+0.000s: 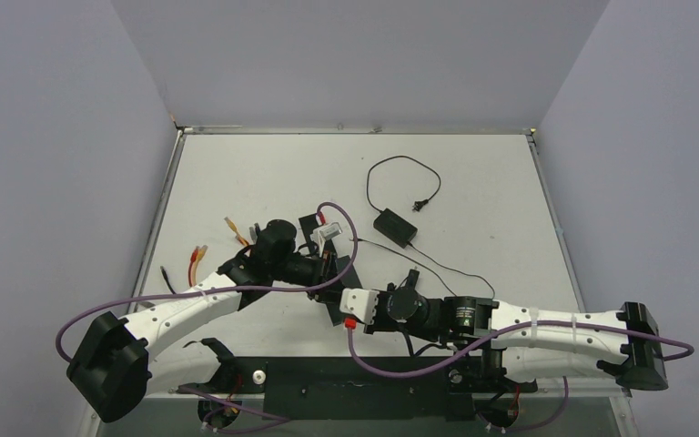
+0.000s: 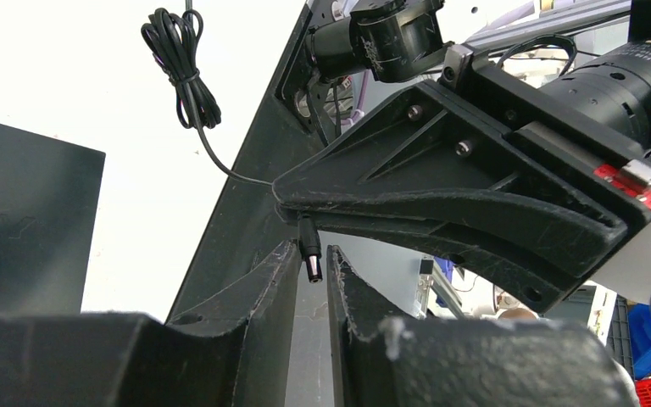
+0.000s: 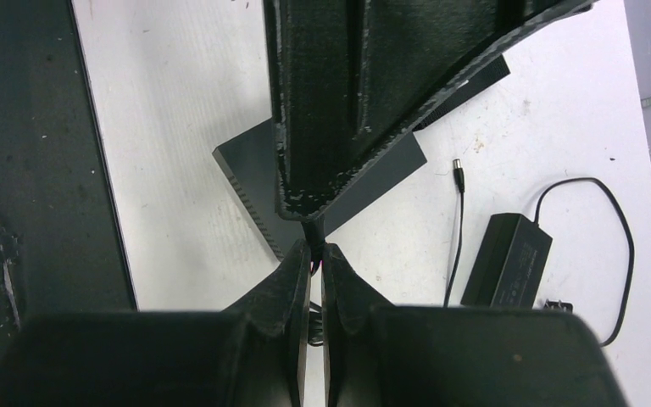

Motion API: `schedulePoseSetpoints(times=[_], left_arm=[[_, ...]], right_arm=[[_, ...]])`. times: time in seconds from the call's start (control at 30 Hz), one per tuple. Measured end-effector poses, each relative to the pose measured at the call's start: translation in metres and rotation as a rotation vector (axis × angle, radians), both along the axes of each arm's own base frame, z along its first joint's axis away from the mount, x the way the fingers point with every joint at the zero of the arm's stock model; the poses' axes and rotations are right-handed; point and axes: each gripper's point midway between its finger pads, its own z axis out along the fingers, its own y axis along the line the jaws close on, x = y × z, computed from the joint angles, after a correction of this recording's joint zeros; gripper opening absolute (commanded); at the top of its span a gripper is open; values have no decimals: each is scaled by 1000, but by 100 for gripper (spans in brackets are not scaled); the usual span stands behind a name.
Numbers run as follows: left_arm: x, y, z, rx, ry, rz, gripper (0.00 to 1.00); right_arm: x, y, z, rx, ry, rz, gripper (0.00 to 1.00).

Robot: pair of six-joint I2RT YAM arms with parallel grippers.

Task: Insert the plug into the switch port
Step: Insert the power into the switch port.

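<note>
From above I see my left arm (image 1: 182,305) and right arm (image 1: 528,323) meeting mid-table near the adapter (image 1: 394,227). Left wrist: the left gripper's (image 2: 312,252) jaws stand narrowly apart, flanking the plug (image 2: 311,254). Right wrist: the right gripper (image 3: 315,248) pinches the plug tight over the switch (image 3: 242,170).

On the white table (image 1: 237,173) the black box-shaped plastic power adapter (image 1: 394,227) lies behind and right of the grippers, with its thin black cable loop (image 1: 402,157) behind it. Thin orange cables (image 1: 197,259) lie at left. The small black barrel plug (image 2: 312,254) sits in the right gripper (image 3: 315,252), between the fingers of the left gripper (image 2: 313,270), above the black switch box (image 3: 246,178).
</note>
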Motion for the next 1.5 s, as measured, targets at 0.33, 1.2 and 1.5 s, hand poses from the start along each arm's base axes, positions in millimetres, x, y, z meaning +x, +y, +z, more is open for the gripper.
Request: schedulePoseSetpoints(times=[0.33, 1.2, 1.5], left_arm=[[-1, 1, -3, 10, -2, -3, 0], [-13, 6, -6, 22, 54, -55, 0], [-18, 8, -10, 37, 74, -72, 0]], right_arm=[[3, 0, 6, 27, -4, -25, 5], [-11, -2, 20, 125, -106, 154, 27], [-18, 6, 15, 115, -102, 223, 26]])
